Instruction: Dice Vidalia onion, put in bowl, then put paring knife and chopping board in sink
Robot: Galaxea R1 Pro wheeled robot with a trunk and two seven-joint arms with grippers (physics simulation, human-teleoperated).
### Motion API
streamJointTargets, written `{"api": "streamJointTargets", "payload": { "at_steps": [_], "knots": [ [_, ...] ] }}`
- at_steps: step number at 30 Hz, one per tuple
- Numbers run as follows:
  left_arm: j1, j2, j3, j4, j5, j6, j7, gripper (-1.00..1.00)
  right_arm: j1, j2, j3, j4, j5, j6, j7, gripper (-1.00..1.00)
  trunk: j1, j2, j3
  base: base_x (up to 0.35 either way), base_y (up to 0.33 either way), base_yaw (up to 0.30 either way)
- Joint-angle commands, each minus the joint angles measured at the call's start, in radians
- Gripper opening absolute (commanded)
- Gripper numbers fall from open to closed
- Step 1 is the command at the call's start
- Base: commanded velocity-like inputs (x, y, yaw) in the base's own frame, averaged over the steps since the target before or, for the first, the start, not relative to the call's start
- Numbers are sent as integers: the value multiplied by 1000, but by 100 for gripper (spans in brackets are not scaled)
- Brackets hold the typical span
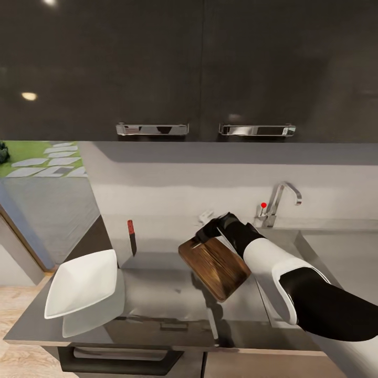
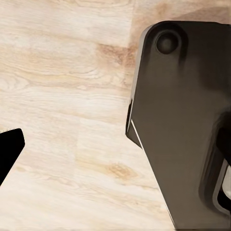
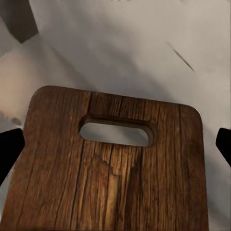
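1. The right arm (image 1: 294, 283) reaches in from the near right, stretched forward and leftward, white forearm leading to a black wrist.
2. The right tool (image 1: 202, 237) is open over the far end of the chopping board (image 1: 215, 265), not holding it.
3. In the left wrist view, both dark fingertips (image 2: 8, 149) of the left tool show, wide apart; it is open.

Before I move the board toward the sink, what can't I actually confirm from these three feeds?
- Sink basin, head view: interior hidden behind the right arm and counter edge.
- Paring knife, head view: too small to see how it rests.
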State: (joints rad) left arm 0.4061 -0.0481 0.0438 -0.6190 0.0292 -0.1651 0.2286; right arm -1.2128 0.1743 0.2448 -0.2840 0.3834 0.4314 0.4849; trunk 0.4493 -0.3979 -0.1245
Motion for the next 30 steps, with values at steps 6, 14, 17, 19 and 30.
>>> {"api": "streamJointTargets", "payload": {
  "at_steps": [6, 14, 17, 19, 30],
  "knots": [
    [2, -1, 2, 21, 3, -2, 0, 100, -1, 0, 0, -9, 12, 1, 49, 100, 1, -2, -2, 0, 0, 0],
    [2, -1, 2, 39, 3, -2, 0, 100, -1, 0, -4, -27, 11, 1, 56, 100, 1, -2, -2, 0, -102, 0],
    [2, -1, 2, 42, 3, -2, 0, 100, -1, 0, -4, -27, 12, 1, 56, 100, 1, -2, -2, 0, -32, 0],
    [2, -1, 2, 44, 3, -2, 0, 100, -1, 0, -3, -27, 12, 1, 55, 100, 1, -2, -2, 0, -12, 0],
    [2, -1, 2, 45, 3, -2, 0, 100, -1, 0, -8, -27, 10, 1, 55, 100, 1, -2, -2, 0, -2, 0]
  ]
}}
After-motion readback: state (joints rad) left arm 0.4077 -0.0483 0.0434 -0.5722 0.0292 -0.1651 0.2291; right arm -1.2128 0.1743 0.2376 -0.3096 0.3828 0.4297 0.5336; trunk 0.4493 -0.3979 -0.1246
